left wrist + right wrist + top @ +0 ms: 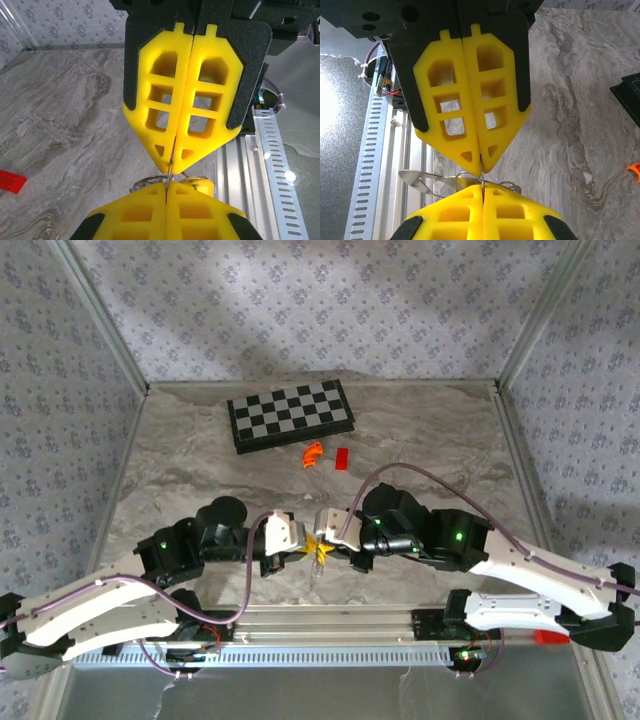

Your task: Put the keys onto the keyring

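My left gripper (311,548) and right gripper (327,546) meet tip to tip high above the table. Both are shut on the same thin silver ring of the keyring (170,173), which is seen edge-on between the two pairs of yellow fingers. In the left wrist view my own gripper (167,187) is at the bottom, with the right one's fingers (150,140) above. The right wrist view has my right gripper (482,190) at the bottom, pinching the ring (482,176). A key (417,177) hangs on the wire loops, its flat silver end pointing to the table's near edge.
A black-and-white checkerboard (290,415) lies at the back of the marble table. An orange curved piece (313,454) and a red block (342,458) lie just in front of it. An aluminium rail (330,620) runs along the near edge.
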